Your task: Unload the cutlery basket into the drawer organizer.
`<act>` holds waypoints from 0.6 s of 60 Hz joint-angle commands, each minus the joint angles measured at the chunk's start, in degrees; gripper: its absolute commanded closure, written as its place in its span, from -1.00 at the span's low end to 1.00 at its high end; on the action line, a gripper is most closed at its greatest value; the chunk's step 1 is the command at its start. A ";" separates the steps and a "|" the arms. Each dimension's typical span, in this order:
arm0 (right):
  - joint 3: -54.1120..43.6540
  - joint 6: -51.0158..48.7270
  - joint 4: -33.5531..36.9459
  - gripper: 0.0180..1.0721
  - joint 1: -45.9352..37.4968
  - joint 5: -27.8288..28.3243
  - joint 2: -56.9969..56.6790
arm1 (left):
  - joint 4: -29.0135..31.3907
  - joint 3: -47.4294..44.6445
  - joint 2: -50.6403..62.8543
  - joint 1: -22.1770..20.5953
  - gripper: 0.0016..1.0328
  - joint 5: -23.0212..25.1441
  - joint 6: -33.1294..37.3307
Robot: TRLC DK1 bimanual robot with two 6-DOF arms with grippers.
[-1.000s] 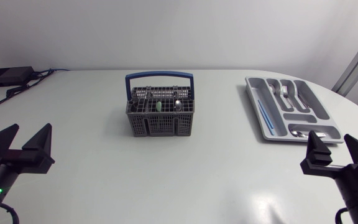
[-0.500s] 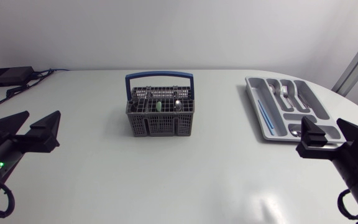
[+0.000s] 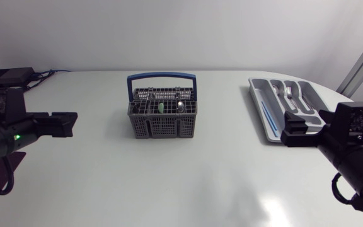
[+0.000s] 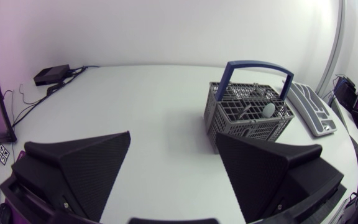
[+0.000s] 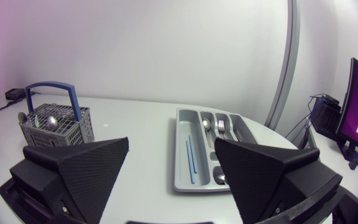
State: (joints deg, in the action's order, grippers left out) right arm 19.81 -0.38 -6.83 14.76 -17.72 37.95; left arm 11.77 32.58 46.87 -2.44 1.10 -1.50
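White tabletop [image 3: 200, 183], cutlery basket [image 3: 163, 113] at frame centre: our left gripper [image 4: 173, 138] sits nearer than our right gripper [image 5: 171, 143]; both gape empty.

The left pincer [image 4: 173, 135], fingers wide apart, hangs above the white bench [image 4: 135, 99]. Ahead stands the grey cutlery basket [image 4: 248, 117] (blue handle upright), the drawer organizer [image 4: 314, 109] beyond it.

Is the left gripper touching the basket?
Apart. The head view shows a stretch of table between the left gripper and the basket; the left wrist view agrees.
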 commanded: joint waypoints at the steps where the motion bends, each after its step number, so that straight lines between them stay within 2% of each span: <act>1: 2.34 0.73 1.82 -0.90 2.02 -1.62 2.30 | 2.29 4.25 3.40 -1.78 -0.87 -0.84 0.00; 9: 4.62 0.82 4.46 -0.90 3.69 -2.50 5.02 | 5.19 7.06 6.39 -3.54 -0.88 -0.84 1.94; 20: 8.49 0.82 9.20 -0.90 5.27 -3.29 9.59 | 7.13 9.52 10.52 -5.56 -0.90 -0.84 9.14; 36: 13.15 0.65 14.92 -0.90 8.35 -3.29 16.36 | 6.42 11.63 15.53 -8.99 -0.91 -0.66 11.17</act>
State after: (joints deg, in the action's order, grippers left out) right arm 30.96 -0.38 6.68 21.89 -20.84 52.38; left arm 18.55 42.09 60.45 -10.02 0.58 7.84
